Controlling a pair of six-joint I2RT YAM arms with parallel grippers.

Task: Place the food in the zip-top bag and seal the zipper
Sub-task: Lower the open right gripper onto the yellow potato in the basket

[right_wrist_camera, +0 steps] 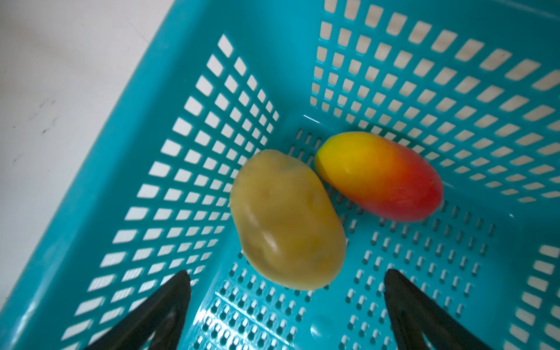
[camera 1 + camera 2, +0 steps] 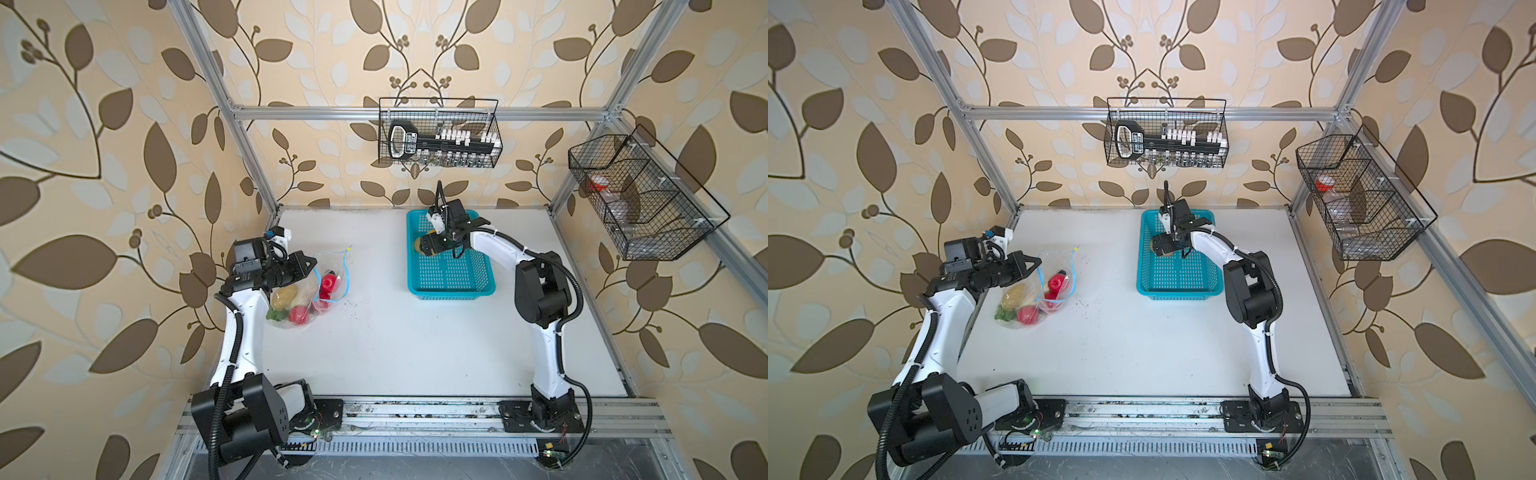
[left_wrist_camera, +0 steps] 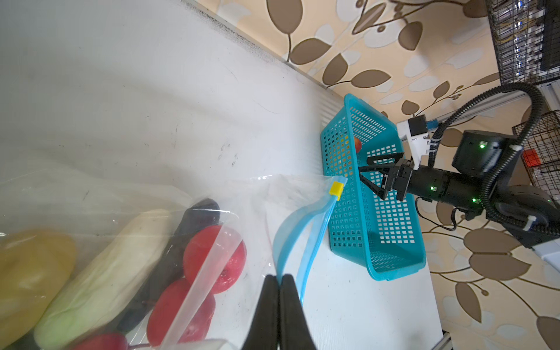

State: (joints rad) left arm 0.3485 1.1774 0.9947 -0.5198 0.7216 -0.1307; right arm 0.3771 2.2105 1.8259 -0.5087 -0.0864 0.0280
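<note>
Two foods, a potato (image 1: 288, 221) and a red-yellow fruit (image 1: 378, 175), lay in the basket (image 1: 121, 169) under your wide-spread right gripper (image 1: 286, 274); your left gripper (image 3: 280, 277) pinched the zipper (image 3: 303, 224).

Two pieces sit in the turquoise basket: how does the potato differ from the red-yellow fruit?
The potato is dull tan all over; the fruit shades from yellow to red. The potato's skin is dimpled, the fruit's smooth and glossy. The potato lies nearer the open right gripper; the fruit lies behind it, toward the basket corner. Both are oval and lie loose on the basket floor, ungripped.
</note>
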